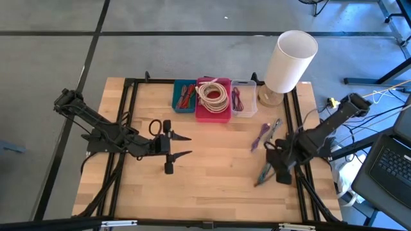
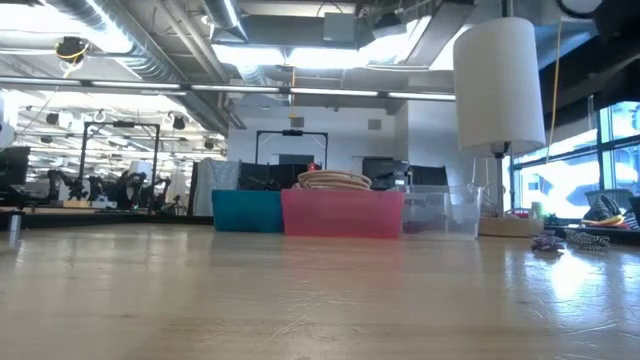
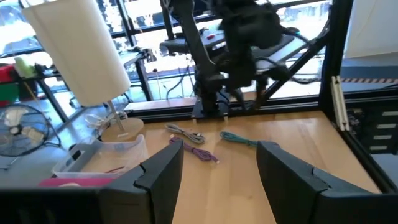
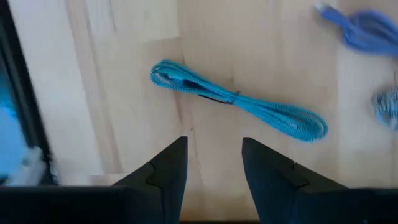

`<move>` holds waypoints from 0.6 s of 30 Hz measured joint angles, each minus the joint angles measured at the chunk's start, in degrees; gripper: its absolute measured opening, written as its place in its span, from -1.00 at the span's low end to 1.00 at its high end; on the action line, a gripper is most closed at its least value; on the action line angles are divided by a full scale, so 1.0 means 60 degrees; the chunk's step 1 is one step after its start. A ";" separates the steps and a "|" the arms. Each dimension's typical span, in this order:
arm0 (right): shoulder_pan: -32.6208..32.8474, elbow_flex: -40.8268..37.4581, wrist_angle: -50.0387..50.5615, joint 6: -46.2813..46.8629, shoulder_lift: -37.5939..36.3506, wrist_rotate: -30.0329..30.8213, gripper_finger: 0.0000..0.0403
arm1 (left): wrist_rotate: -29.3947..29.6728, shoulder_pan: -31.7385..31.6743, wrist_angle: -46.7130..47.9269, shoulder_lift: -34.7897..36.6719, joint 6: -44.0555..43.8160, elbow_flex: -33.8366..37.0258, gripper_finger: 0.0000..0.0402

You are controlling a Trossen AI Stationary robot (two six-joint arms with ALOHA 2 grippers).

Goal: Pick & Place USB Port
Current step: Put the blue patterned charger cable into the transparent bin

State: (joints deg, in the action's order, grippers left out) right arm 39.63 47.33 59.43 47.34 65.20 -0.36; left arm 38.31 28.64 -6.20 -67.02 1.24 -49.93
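Three bundled USB cables lie on the wooden table's right side: a teal one (image 1: pixel 264 174), a purple one (image 1: pixel 261 136) and a grey one (image 1: pixel 275 124). My right gripper (image 1: pixel 272 167) hovers over the teal cable (image 4: pixel 239 99), pointing down, open and empty; in its wrist view the cable lies just beyond the fingertips (image 4: pixel 214 152). My left gripper (image 1: pixel 186 146) is open and empty over the table's middle, pointing toward the right side; its wrist view (image 3: pixel 217 162) shows the purple cable (image 3: pixel 194 147) and the teal cable (image 3: pixel 239 139) farther off.
A blue bin (image 1: pixel 185 96), a pink bin (image 1: pixel 213 110) with a coiled cord and a clear bin (image 1: pixel 244 99) stand in a row at the far edge. A white lamp (image 1: pixel 289 61) stands at the far right. A black frame (image 1: pixel 128 115) runs along the table's sides.
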 joint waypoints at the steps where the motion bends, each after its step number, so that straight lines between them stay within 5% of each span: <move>1: 0.0191 0.0000 -0.0082 -0.0219 0.0167 0.0158 -0.23 | 0.0035 0.0000 0.0004 0.0000 0.0003 0.0000 -0.01; 18: 0.0748 0.0000 -0.1314 -0.4941 0.3471 0.0587 -0.23 | 0.0140 0.0000 -0.0001 0.0000 0.0204 0.0000 -0.01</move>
State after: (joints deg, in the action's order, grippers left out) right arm 44.12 47.33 51.54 17.69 86.02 3.16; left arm 39.15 28.64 -6.20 -67.02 2.46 -49.93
